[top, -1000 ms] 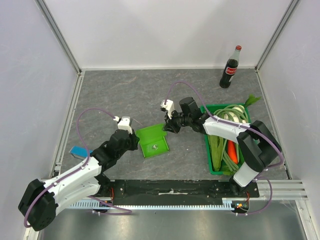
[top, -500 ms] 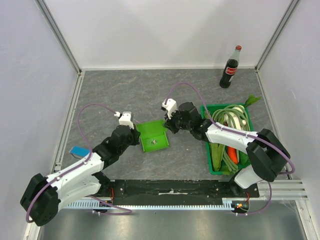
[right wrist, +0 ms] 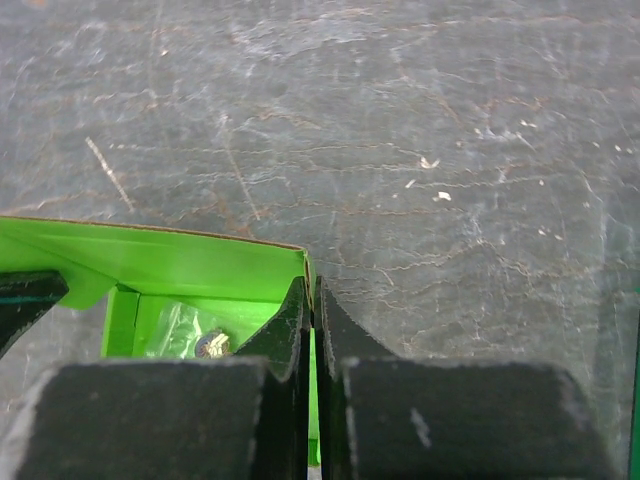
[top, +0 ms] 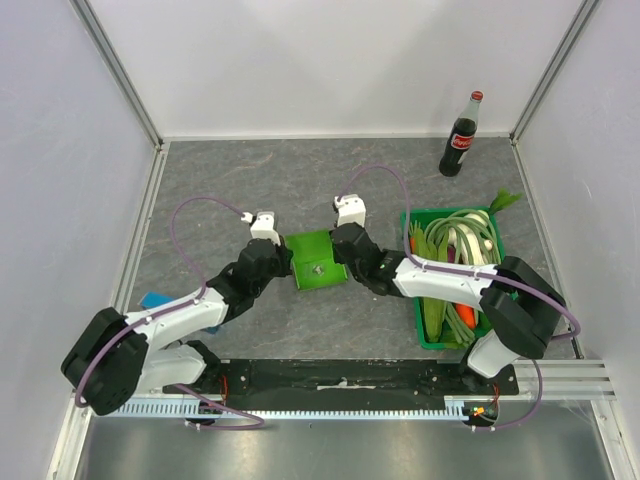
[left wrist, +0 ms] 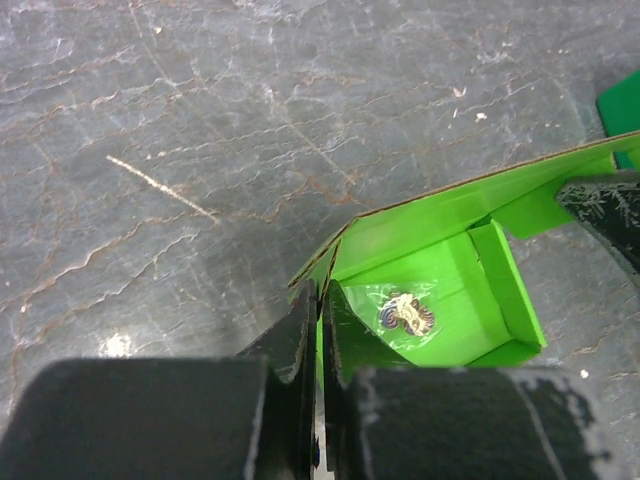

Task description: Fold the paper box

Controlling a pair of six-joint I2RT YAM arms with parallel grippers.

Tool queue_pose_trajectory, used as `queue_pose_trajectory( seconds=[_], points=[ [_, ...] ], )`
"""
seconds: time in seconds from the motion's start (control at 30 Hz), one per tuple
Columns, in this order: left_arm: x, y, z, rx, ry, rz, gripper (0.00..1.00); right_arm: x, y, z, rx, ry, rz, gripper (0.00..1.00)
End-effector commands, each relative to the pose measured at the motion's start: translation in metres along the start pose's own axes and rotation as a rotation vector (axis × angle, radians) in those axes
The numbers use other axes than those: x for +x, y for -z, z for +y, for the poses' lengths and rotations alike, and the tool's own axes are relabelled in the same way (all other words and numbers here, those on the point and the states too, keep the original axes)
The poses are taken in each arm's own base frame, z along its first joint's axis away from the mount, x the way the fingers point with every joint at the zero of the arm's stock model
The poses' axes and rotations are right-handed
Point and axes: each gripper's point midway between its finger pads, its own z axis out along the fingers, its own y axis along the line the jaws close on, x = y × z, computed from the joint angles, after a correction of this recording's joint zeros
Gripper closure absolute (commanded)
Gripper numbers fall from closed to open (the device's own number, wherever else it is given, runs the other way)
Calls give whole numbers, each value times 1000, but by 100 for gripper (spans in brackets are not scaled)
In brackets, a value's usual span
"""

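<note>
Green paper box (top: 318, 268), wrapped trinket (left wrist: 405, 312) inside, pinched by left end effector (left wrist: 320, 300) and right end effector (right wrist: 311, 300).

A: What do we see on the grey, scratched table (top: 250, 180)?
B: We count 4 things. Let's take the dark-green crate (top: 430, 211) as our mark.
A: And the other 3?
B: The cola bottle (top: 461, 135) stands upright beyond the crate. The lime-green paper box (top: 318, 262) sits just left of the crate. The blue block (top: 153, 299) lies far left of the crate.
</note>
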Motion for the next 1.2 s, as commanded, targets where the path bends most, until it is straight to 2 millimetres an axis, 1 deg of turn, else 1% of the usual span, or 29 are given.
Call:
queue_pose_trajectory(
  seconds=[0.0,0.07,0.1,0.13,0.17,0.2,0.23,0.3,0.33,0.43,0.47,0.5,0.6,0.63,0.67,0.7,0.77,0.93,1.17],
  points=[
    [-41,-7,-8,-27,89,-134,98,-7,5,-41,238,-174,-107,100],
    [-40,-7,-8,-33,120,-146,98,-6,9,-45,269,-221,-137,100],
    [-40,-7,-9,-32,122,-161,98,1,11,-51,293,-231,-142,100],
    [-31,-6,-7,-33,120,-156,98,4,13,-53,312,-242,-155,100],
    [-33,-5,-11,-22,129,-178,98,5,14,-54,315,-257,-167,100],
    [-29,-5,-8,-34,125,-184,98,10,15,-58,329,-277,-169,100],
    [-25,-5,-10,-31,118,-179,98,12,17,-57,334,-283,-177,100],
    [-22,-7,-11,-44,111,-184,98,15,19,-59,343,-301,-189,100],
    [-16,-8,-12,-45,101,-173,98,16,20,-56,342,-298,-191,100],
    [-8,-10,-14,-45,96,-173,98,22,24,-54,349,-281,-203,100],
    [-6,-11,-14,-46,96,-172,98,19,24,-52,336,-296,-227,100],
    [-4,-11,-13,-51,97,-178,98,27,25,-56,339,-286,-225,100],
    [2,-13,-14,-64,117,-169,98,30,28,-55,332,-312,-239,100],
    [7,-13,-15,-72,130,-157,98,30,30,-52,332,-320,-244,100],
    [9,-14,-16,-81,130,-154,98,33,31,-53,344,-305,-236,100],
    [9,-13,-21,-79,129,-157,98,32,31,-52,351,-304,-241,100],
    [11,-13,-25,-86,131,-158,98,34,32,-49,350,-301,-240,100],
    [28,-12,-30,-103,133,-145,98,37,35,-45,350,-308,-240,100],
    [43,-9,-32,-123,128,-145,98,49,39,-44,353,-298,-224,100]
  ],
)
